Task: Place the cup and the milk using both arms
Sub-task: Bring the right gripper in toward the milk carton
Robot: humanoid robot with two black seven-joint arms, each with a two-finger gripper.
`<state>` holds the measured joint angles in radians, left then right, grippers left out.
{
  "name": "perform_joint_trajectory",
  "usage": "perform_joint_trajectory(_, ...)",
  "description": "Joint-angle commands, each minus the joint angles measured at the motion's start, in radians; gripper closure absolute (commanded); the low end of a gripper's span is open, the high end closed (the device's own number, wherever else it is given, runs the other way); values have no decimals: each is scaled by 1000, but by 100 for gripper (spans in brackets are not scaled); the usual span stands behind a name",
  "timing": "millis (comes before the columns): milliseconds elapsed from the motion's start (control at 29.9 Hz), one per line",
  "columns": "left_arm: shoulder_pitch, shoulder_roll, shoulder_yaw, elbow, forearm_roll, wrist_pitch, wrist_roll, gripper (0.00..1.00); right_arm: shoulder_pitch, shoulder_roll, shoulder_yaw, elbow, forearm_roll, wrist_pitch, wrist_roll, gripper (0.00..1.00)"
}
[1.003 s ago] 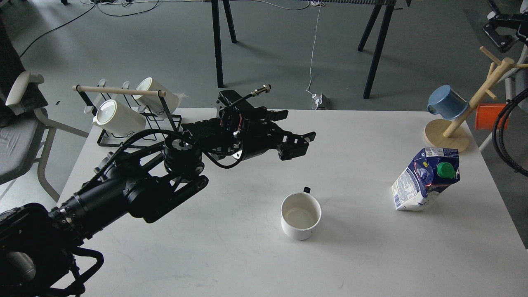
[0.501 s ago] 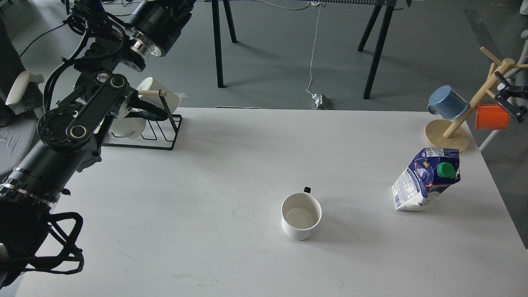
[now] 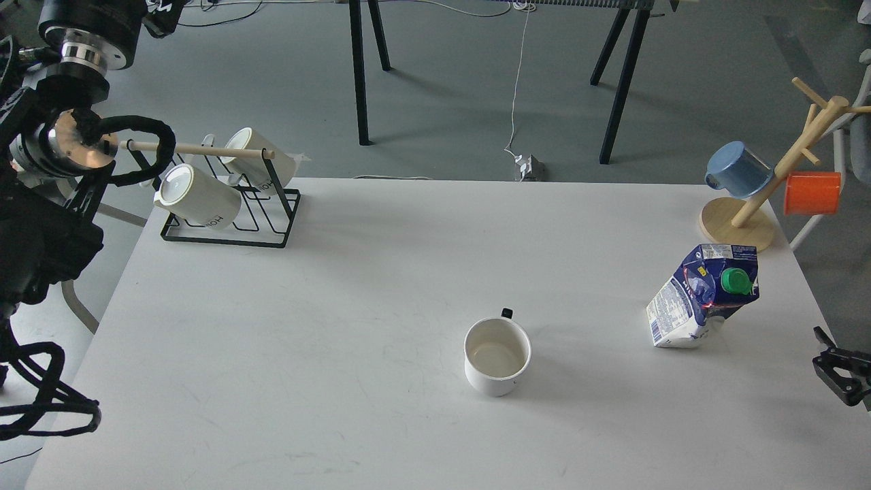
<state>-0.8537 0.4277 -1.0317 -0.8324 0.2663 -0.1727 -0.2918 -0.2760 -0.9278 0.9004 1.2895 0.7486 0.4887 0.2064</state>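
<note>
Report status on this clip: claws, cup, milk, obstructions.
Left claw out of view; right claw at right table edge, state unclear. White enamel cup and blue-white milk carton upright, both untouched. Nothing between them.

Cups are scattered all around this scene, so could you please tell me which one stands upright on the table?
The white cup near the table's middle: it alone stands mouth-up. The two white mugs lie in the wire rack, and the blue cup and orange cup hang on the wooden tree.

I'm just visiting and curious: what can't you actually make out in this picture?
- Left gripper: outside the head view; the arm runs off the top-left edge.
- Right gripper: cut by the right edge, open or shut unclear.
- Milk carton: print too small to read.
- White cup: handle mostly hidden behind its rim.
</note>
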Motion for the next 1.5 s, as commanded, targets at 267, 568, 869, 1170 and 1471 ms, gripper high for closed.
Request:
perform_joint_trajectory(267, 18, -3, 12, -10, 1, 13, 2, 0, -63, 286, 11, 24, -175, 0, -1, 1)
perform_joint_trajectory(568, 18, 26, 16, -10, 4, 12, 3, 0, -55, 397, 97, 22, -282, 0, -1, 1)
perform_joint_trajectory(869, 19, 26, 19, -11, 10, 24, 8, 0, -48, 448, 192, 16, -314, 0, -1, 2)
perform_joint_trajectory(1170, 18, 17, 19, -11, 11, 25, 10, 0, -32, 481, 239, 16, -331, 0, -1, 2)
perform_joint_trajectory(1471, 19, 14, 21, -10, 11, 24, 10, 0, 49, 529, 227, -5, -380, 0, -2, 2)
